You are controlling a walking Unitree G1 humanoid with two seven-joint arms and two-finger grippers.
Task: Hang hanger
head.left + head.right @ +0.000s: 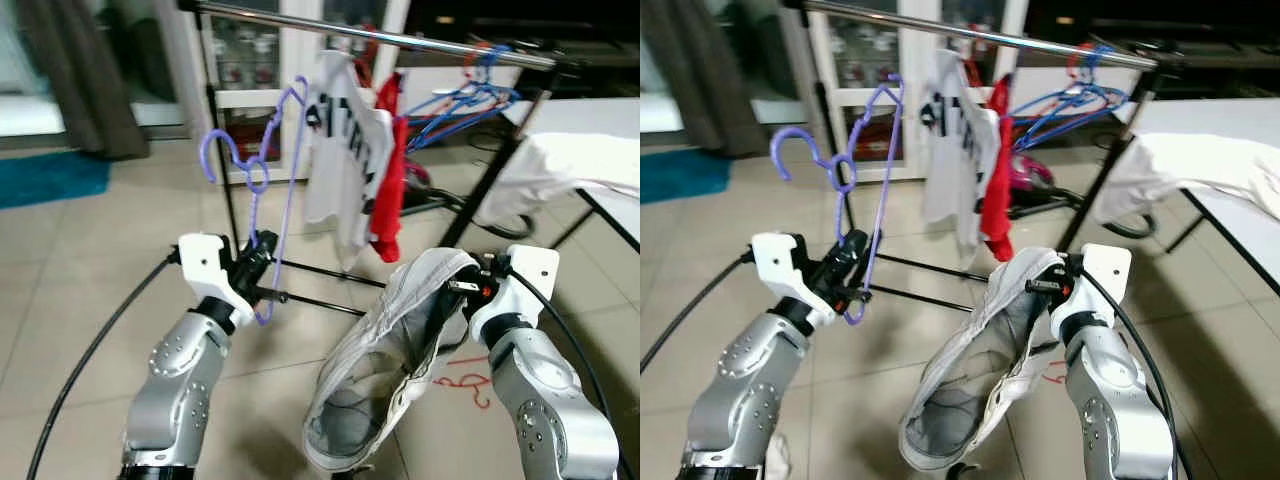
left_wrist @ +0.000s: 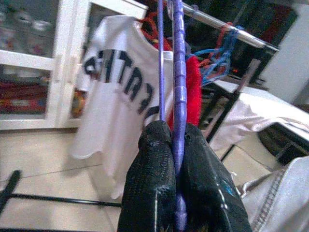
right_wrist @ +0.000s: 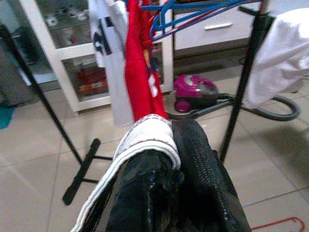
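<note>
White shirt, red garment crowd rail.

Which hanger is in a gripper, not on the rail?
The purple hanger, clamped in the left gripper. The blue hangers hang empty on the rail, right of the shirts.

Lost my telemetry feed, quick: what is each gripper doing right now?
Left gripper: closed on the purple hanger, held up before the clothes rail.
Right gripper: closed on the white garment.
</note>
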